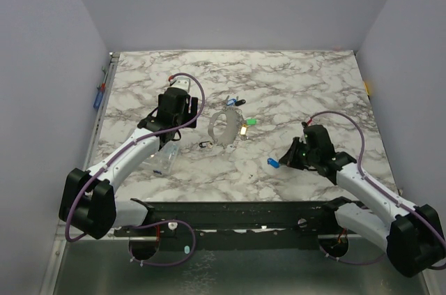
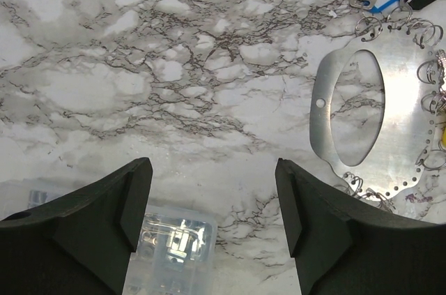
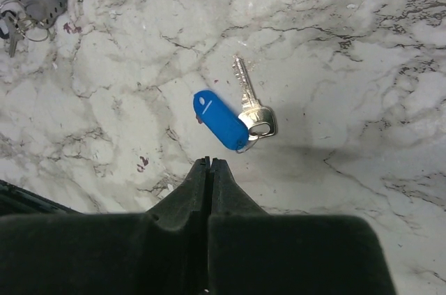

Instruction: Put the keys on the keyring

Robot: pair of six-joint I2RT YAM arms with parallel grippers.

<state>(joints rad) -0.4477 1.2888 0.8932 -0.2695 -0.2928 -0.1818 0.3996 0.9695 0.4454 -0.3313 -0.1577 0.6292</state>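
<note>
Just before the clenched right claw (image 3: pixel 210 162) lies a blue-tagged metal key (image 3: pixel 230 117); left claw (image 2: pixel 212 197) gapes near flat shiny keyring (image 2: pixel 404 114).

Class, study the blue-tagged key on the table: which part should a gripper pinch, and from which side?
Pinch the blue tag across its narrow width, coming straight down. It looks thicker than the key's blade, which lies flat on the marble table and offers little edge. The right gripper, shut beside the tag, must open first.

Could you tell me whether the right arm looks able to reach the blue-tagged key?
Probably yes: the blue-tagged key lies alone on the table just ahead of the right arm's jaws, though those are shut.
</note>
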